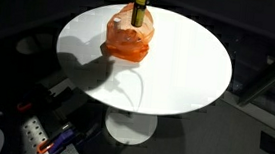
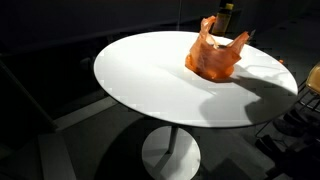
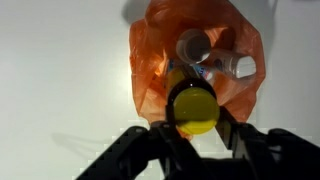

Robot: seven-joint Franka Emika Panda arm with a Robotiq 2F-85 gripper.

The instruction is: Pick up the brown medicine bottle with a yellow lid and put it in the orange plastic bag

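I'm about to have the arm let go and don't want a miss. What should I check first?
1. Grip: ok. The gripper is shut on the brown medicine bottle with a yellow lid.
2. Bottle above the orange plastic bag: ok in the wrist view.
3. Bag mouth open: ok. Two white-capped containers show inside.
4. Room left beside them for the bottle: cannot tell.
5. Bag resting on the round white table: ok.
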